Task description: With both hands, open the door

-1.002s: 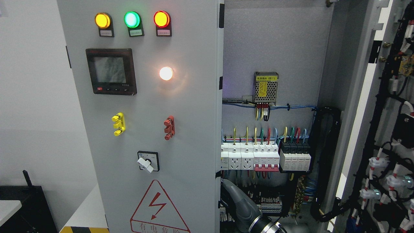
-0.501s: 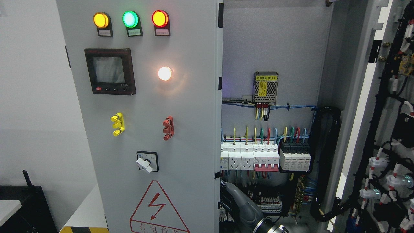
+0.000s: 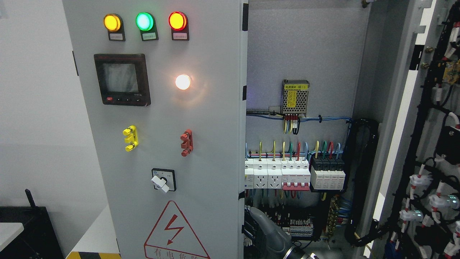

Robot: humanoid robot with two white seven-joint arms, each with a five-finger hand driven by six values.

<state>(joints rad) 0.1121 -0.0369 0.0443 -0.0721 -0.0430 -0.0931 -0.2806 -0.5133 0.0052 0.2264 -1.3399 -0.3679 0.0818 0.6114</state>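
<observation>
While the grey left door point(image 3: 172, 144) of the electrical cabinet point(image 3: 309, 46) fills the left and middle of the head view, its right edge stands just beside the open interior. That door carries three lit lamps along its top, amber point(image 3: 112, 22), green point(image 3: 144, 21) and red point(image 3: 177, 20), with a dark-framed meter screen point(image 3: 122, 79) below them and a glowing white lamp point(image 3: 183, 82) to the screen's right. Lower down sit a yellow terminal block point(image 3: 130, 138), a red terminal block point(image 3: 187, 142), a rotary switch point(image 3: 163, 180) with a white knob, and a red lightning warning triangle point(image 3: 176, 232) at the bottom edge.

Inside the cabinet, a perforated power supply point(image 3: 295, 97) with a yellow label is fixed to the back wall, and a row of white sockets and breakers point(image 3: 280, 175) runs beneath coloured wires. The right door point(image 3: 435, 144) is swung well open at the picture's right edge, showing black wiring looms on its inner face.

One grey robot hand point(image 3: 269, 233) shows at the bottom, just right of the left door's lower edge (its smooth back and wrist and parts of its dark fingers can be seen). Its arm leaves the frame close to the bottom middle, and it is the right hand, but whether its fingers are spread, curled or holding the door edge cannot be told.
</observation>
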